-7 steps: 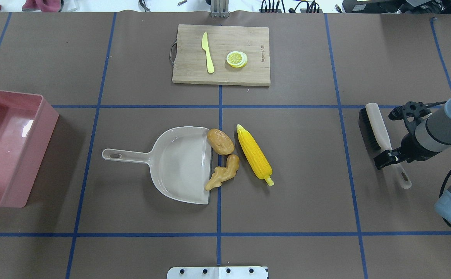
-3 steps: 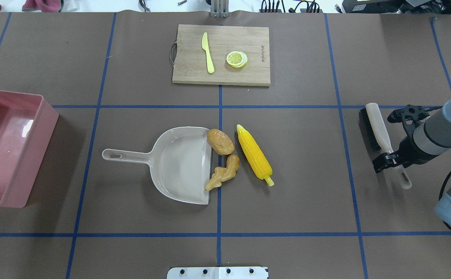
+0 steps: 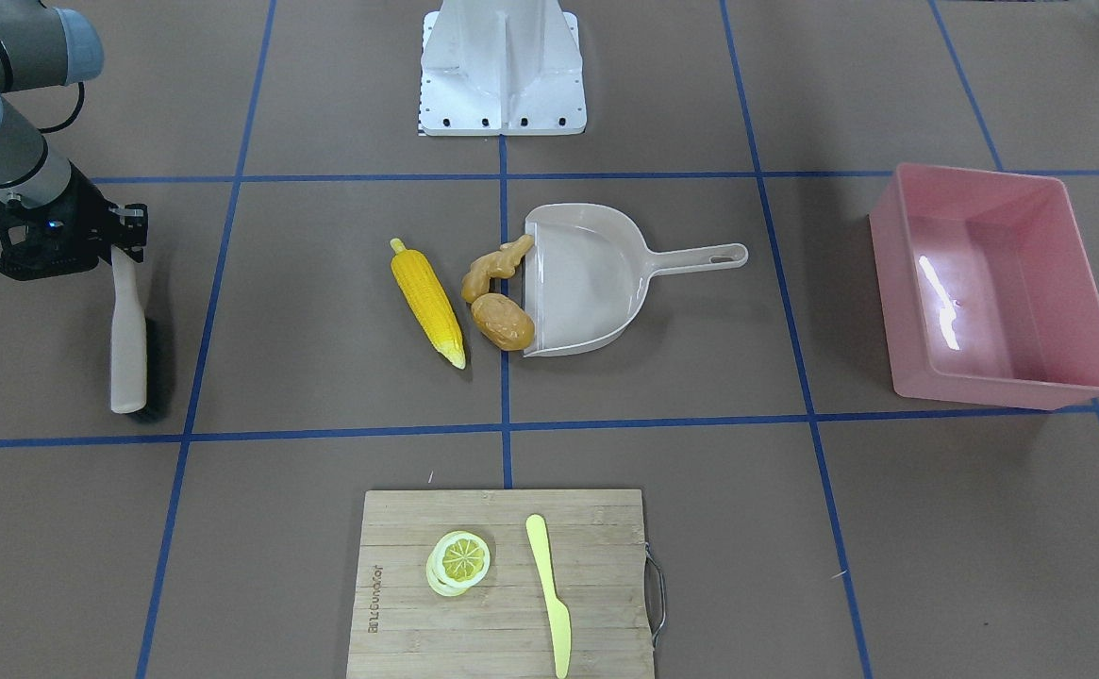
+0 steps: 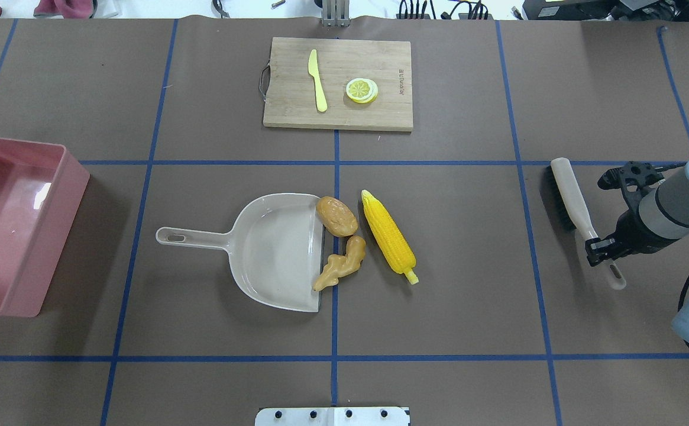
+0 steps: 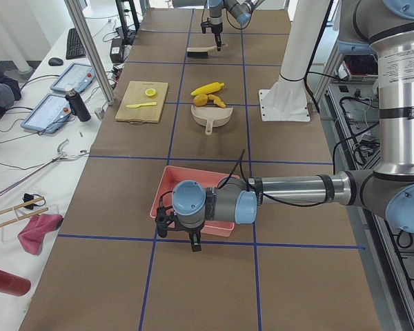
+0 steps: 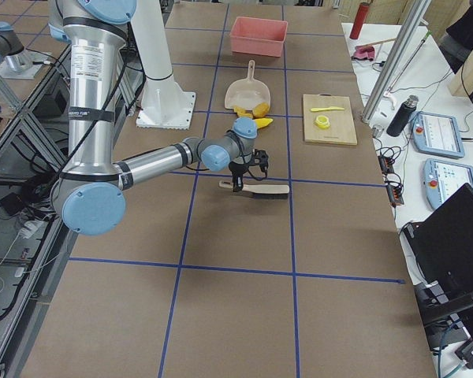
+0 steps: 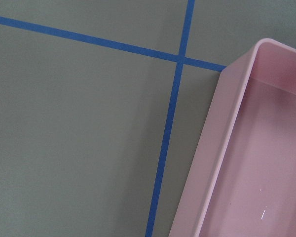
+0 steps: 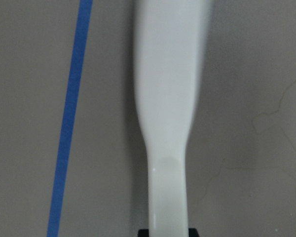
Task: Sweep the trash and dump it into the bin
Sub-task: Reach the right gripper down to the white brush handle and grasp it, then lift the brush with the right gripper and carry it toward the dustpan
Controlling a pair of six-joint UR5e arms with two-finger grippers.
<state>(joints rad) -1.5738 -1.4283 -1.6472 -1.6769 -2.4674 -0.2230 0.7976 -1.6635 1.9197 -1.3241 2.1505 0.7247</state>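
The trash lies mid-table at the mouth of a beige dustpan [image 4: 273, 251]: a yellow corn cob [image 4: 388, 236], a tan ginger root [image 4: 341, 264] and a brown-orange potato [image 4: 336, 216]. The potato and ginger touch the pan's lip; the corn lies just right of them. The pink bin [image 4: 66, 195] stands at the far left. My right gripper [image 4: 599, 248] is closing on the thin handle of a beige brush [image 4: 575, 201] at the far right; the handle runs between the fingers in the right wrist view [image 8: 167, 123]. My left gripper [image 5: 193, 241] hangs by the bin's outer corner [image 7: 212, 148]; I cannot tell its state.
A wooden cutting board [image 4: 297, 112] at the back centre holds a pale yellow knife [image 4: 317, 80] and lemon slices [image 4: 362, 90]. The robot's white base [image 3: 502, 66] stands at the near edge. Blue tape lines grid the brown table.
My right gripper has shifted right and down along the brush handle toward its end. The brush has turned slightly, its head swinging left. Trash, dustpan and bin have not moved.
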